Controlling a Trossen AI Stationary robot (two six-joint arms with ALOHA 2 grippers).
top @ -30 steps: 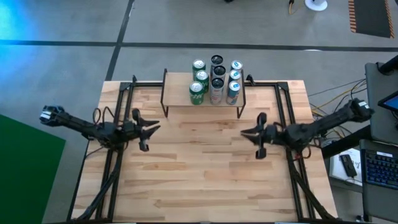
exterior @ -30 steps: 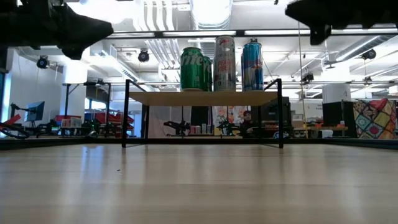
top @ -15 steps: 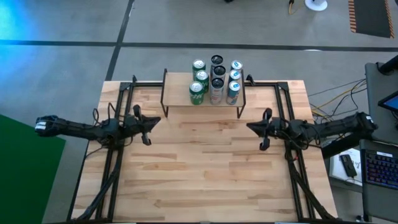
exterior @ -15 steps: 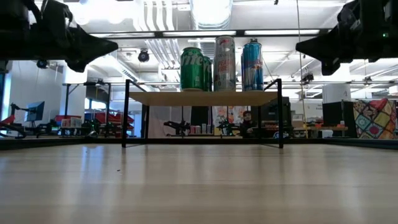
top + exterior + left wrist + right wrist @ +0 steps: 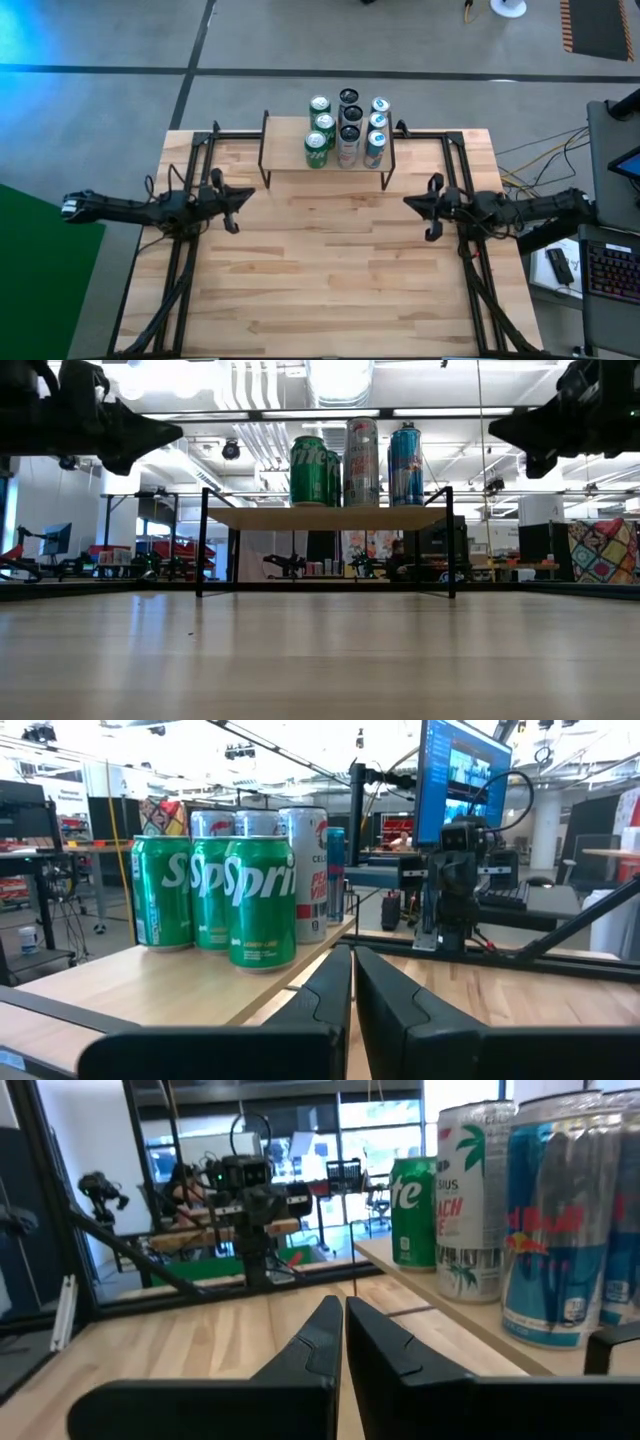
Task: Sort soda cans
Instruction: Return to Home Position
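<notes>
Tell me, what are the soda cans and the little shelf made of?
The soda cans look like thin metal with glossy printed paint; the bare silver tops and rims of the green and blue ones shine. The shelf top looks like pale, matte wood, much like the table. Its thin black legs are probably painted metal, but the coating hides what is under it.

One camera hangs overhead, looking straight down on the whole wooden table (image 5: 330, 280). Another sits at tabletop height, facing level across it into the room. The wrist cameras face each other, nearest in. All four share the shelf (image 5: 285, 150) of soda cans (image 5: 349, 133).
</notes>
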